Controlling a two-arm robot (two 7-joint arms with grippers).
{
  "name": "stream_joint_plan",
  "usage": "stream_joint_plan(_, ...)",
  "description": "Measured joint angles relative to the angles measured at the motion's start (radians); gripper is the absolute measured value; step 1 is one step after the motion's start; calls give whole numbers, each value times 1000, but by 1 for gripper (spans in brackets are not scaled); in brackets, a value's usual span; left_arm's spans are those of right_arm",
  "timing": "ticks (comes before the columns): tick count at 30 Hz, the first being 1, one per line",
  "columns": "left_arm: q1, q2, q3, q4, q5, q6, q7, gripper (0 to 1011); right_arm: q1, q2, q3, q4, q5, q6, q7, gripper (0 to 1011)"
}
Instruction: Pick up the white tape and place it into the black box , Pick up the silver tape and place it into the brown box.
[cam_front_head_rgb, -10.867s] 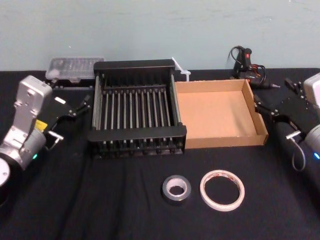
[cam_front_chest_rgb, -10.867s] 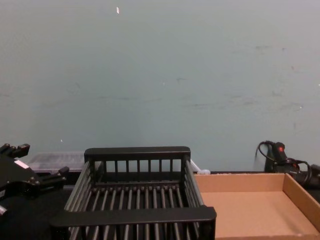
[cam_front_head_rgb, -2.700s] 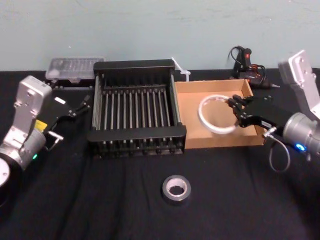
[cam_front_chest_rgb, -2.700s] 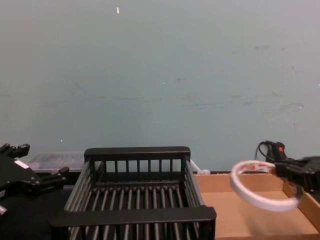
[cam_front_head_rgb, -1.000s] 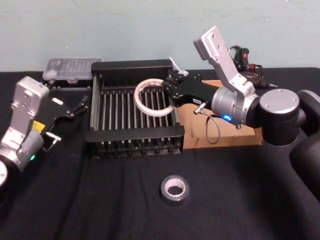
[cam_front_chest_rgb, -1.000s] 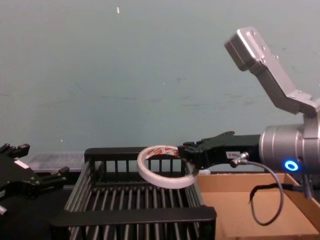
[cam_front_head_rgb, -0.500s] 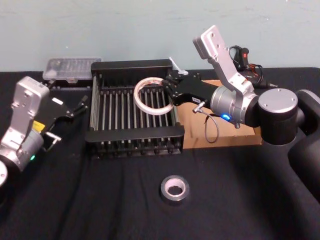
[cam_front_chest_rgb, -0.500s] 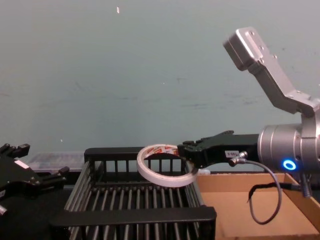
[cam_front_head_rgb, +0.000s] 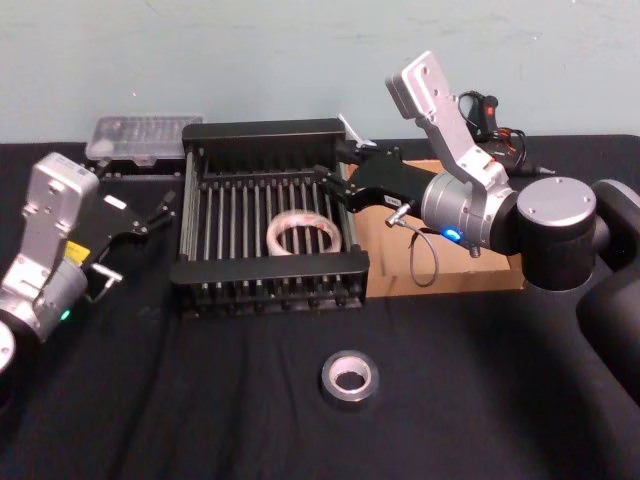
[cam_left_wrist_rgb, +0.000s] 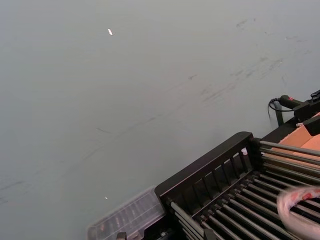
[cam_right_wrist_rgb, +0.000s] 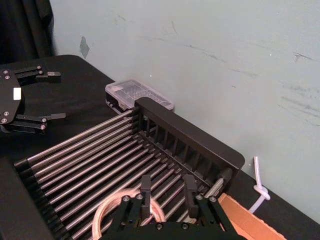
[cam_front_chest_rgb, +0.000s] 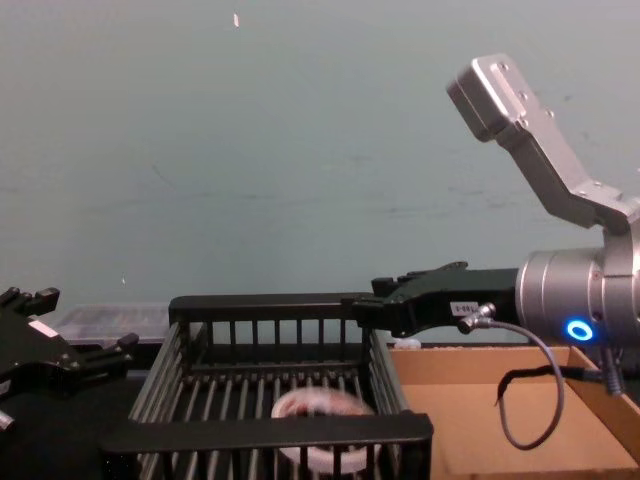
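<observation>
Head view, on the right gripper (cam_front_head_rgb: 334, 168): partly open, clasping nothing, poised over the right side of the black box (cam_front_head_rgb: 270, 130). Beneath it, down at the box's floor bars, the white tape (cam_front_head_rgb: 305, 236); red print too blurred to read. Out front on the black cloth (cam_front_head_rgb: 200, 400), the silver tape (cam_front_head_rgb: 350, 376). Half hidden behind the right arm, the brown box (cam_front_head_rgb: 378, 250). Parked at far left, fingers apart, the left gripper (cam_front_head_rgb: 150, 212)

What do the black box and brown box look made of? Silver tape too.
Black box: likely moulded plastic, matte; uniform slatted bars, thick rims.
Brown box: cardboard, dull tan, thin folded walls.
Silver tape: grey, slightly glossy roll; backing material unclear.
</observation>
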Motion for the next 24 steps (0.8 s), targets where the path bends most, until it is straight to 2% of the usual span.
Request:
stream_joint_plan(5, 0, 0, 0, 0, 0, 0, 0, 1001, 0, 0, 0, -1, 0, 0, 0, 556)
stream_joint_plan(6, 0, 0, 0, 0, 0, 0, 0, 1001, 0, 1, 0, -1, 0, 1, 0, 616)
stream_joint_plan(8, 0, 0, 0, 0, 0, 0, 0, 1001, 0, 1, 0, -1, 0, 1, 0, 648)
stream_joint_plan(14, 0, 0, 0, 0, 0, 0, 0, 1001, 0, 1, 0, -1, 1, 1, 0, 864)
stream_joint_plan(20, 0, 0, 0, 0, 0, 0, 0, 1001, 0, 1, 0, -1, 1, 1, 0, 992)
stream_joint_plan(24, 0, 0, 0, 0, 0, 0, 0, 1001, 0, 1, 0, -1, 1, 1, 0, 1002)
